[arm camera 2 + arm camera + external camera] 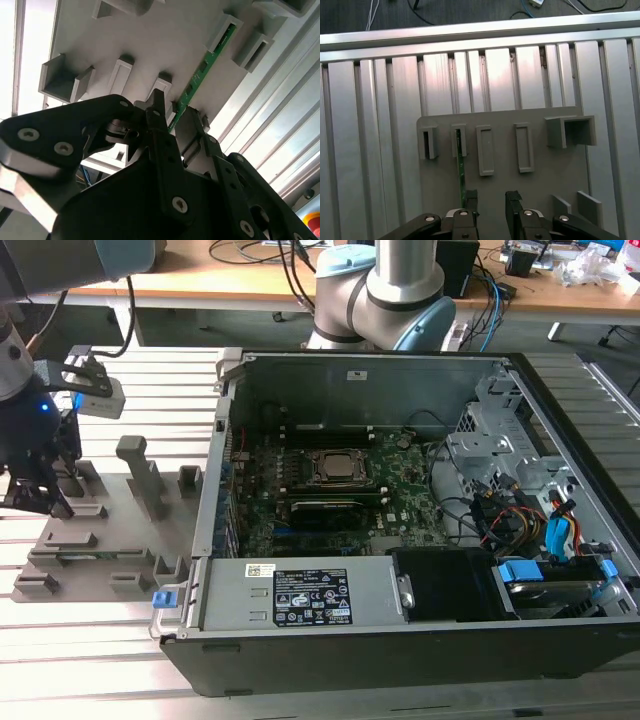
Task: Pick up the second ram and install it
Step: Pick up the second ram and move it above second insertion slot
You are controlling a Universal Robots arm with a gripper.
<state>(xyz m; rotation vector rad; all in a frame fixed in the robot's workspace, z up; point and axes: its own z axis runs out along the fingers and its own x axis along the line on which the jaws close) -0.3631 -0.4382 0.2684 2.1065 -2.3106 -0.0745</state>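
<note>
In the exterior view, we see the arm's dark claw (pixel 45 502) hovering low over the grey holder tray (pixel 110 540), which lies directly beneath it on the slatted aluminium table (pixel 100 660). Well apart from the claw, toward the exterior view's right, stands the open computer case (pixel 400 660) with its green motherboard (pixel 400 490) and processor socket (pixel 340 468) exposed, and the arm's base (pixel 380 290) rises beyond the case. In the second wrist view, we look past the claw (pixel 175 107) at the second ram (pixel 202 67), a thin green stick standing on edge in the grey holder tray (pixel 140 35). Its far end sits in a slotted post well ahead of the claw and its near end reaches the fingers (pixel 159 125). The jaws stand apart, released, with nothing clamped between them. In the first wrist view, the claw (pixel 491 197) hangs just above the grey holder tray (pixel 540 170), with bare grey plastic showing through the gap between its fingers (pixel 513 200). Here the second ram (pixel 460 172) runs from a slot ahead of the claw back to a spot just beside one finger. We cannot tell whether the stick's near end lies inside the jaws or just outside them. The slatted aluminium table (pixel 370 125) stretches away beyond the tray.
</note>
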